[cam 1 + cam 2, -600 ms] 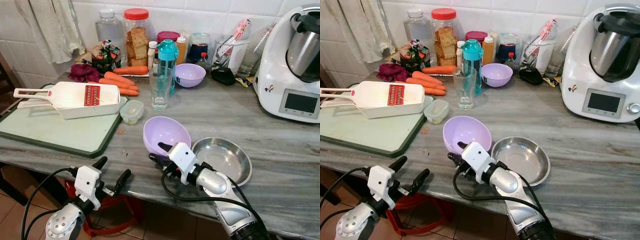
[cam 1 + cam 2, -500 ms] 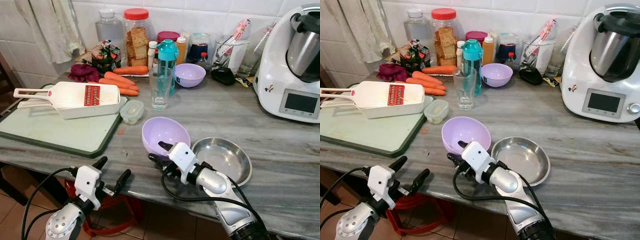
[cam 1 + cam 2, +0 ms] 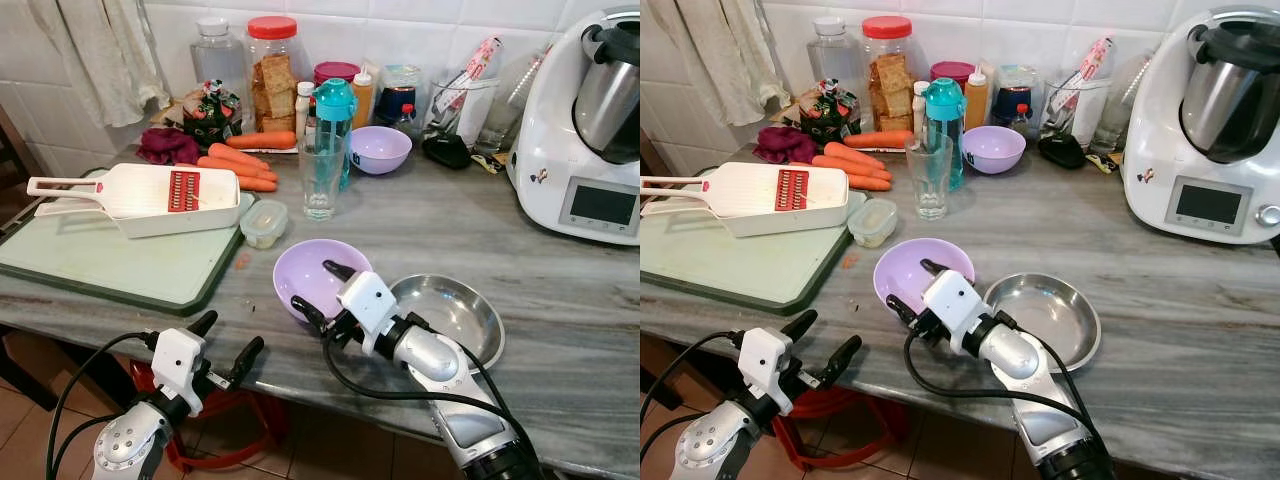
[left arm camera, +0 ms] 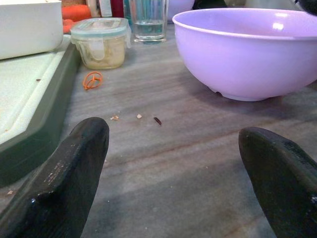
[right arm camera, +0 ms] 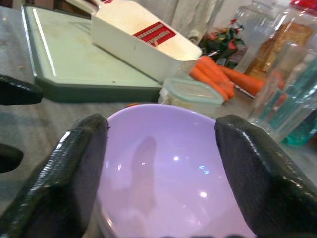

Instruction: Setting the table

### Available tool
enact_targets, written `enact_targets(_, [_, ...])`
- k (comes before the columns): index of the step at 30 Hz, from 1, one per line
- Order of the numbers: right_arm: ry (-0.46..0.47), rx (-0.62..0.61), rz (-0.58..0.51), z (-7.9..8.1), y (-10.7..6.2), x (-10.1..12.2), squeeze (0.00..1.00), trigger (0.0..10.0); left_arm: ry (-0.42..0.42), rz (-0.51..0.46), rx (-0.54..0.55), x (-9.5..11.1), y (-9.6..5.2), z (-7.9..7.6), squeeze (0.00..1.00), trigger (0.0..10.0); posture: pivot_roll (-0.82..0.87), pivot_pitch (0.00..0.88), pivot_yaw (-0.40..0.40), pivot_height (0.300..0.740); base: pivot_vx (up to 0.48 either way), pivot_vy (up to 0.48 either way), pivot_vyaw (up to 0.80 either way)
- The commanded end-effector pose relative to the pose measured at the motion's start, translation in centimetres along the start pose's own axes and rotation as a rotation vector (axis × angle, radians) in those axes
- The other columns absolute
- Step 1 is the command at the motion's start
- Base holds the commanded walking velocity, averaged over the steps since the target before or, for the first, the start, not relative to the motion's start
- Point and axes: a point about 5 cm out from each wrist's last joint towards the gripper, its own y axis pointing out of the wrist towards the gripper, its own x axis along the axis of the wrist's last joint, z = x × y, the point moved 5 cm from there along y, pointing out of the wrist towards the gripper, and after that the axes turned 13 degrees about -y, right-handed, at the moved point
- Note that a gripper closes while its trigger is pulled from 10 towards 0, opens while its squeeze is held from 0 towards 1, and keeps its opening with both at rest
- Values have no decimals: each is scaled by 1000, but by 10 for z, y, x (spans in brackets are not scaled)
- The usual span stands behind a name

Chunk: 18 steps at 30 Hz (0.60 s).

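A lilac bowl (image 3: 312,280) sits flat on the grey marble counter (image 3: 420,230), just left of a shallow steel bowl (image 3: 452,315). My right gripper (image 3: 321,291) is open at the lilac bowl's near side. One finger reaches over the bowl's inside, the other lies over its front rim. In the right wrist view the bowl (image 5: 163,173) lies between the spread fingers (image 5: 74,163). My left gripper (image 3: 226,338) is open and holds nothing, low in front of the counter edge. It faces the same bowl (image 4: 247,54).
A green cutting board (image 3: 90,262) with a white slicer (image 3: 150,195) lies at left, a small lidded container (image 3: 264,222) beside it. Behind stand a glass (image 3: 321,180), a teal bottle (image 3: 335,115), a second lilac bowl (image 3: 380,150), carrots (image 3: 240,163) and jars. A white kitchen machine (image 3: 585,130) stands at right.
The lilac bowl was tilted up in my right gripper; now it rests flat, slightly further left. The right gripper's fingers have spread apart. The left arm has barely moved.
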Motion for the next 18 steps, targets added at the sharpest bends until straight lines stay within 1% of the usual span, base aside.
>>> enact_targets(1, [-9,-70,-14,-14,-4,7,1000,10000,3,-5,-14,1,3,-1,0,10000,14,0,19,740,0,0,0])
enact_targets(2, [-9,-70,-14,-14,-4,7,1000,10000,3,-5,-14,1,3,-1,0,10000,14,0,19,740,0,0,0])
enact_targets(4, [-21,-177,-22,-31,-13,13,1000,10000,-1,-6,-23,0,4,-3,0,10000,13,0,18,740,0,0,0])
enact_targets(5, [-21,-177,-22,-31,-13,13,1000,10000,-1,-6,-23,0,4,-3,0,10000,13,0,18,740,0,0,0])
enact_targets(7, [-1,-234,-20,-39,-19,13,1000,10000,-7,-9,-29,0,4,-4,0,10000,13,0,18,740,0,0,0])
enact_targets(8, [-1,-234,-20,-39,-19,13,1000,10000,-7,-9,-29,0,4,-4,0,10000,13,0,18,740,0,0,0])
enact_targets(10, [10,-419,28,-61,-44,7,1000,10000,-22,-19,-56,2,4,-8,0,10000,8,0,18,740,0,0,0])
enact_targets(11, [10,-419,28,-61,-44,7,1000,10000,-22,-19,-56,2,4,-8,0,10000,8,0,18,740,0,0,0])
enact_targets(12, [11,-449,42,-65,-49,4,1000,10000,-21,-20,-60,2,4,-8,0,10000,8,0,18,740,0,0,0])
enact_targets(13, [4,-531,90,-74,-62,-3,1000,10000,-18,-30,-57,4,5,-8,0,10000,-1,0,22,740,0,0,0])
enact_targets(15, [-5,-580,125,-79,-70,-7,1000,10000,-14,-39,-51,6,5,-7,0,10000,-1,0,22,740,0,0,0])
enact_targets(16, [4,-592,135,-80,-73,-9,1000,10000,-8,-49,-41,8,6,-6,0,10000,-7,0,24,740,0,0,0])
enact_targets(17, [3,-603,169,-79,-78,-15,1000,10000,12,-75,-16,13,8,-2,0,10000,-13,0,28,740,0,0,0])
enact_targets(18, [3,-603,169,-79,-78,-15,1000,10000,12,-75,-16,13,8,-2,0,10000,-13,0,28,740,0,0,0])
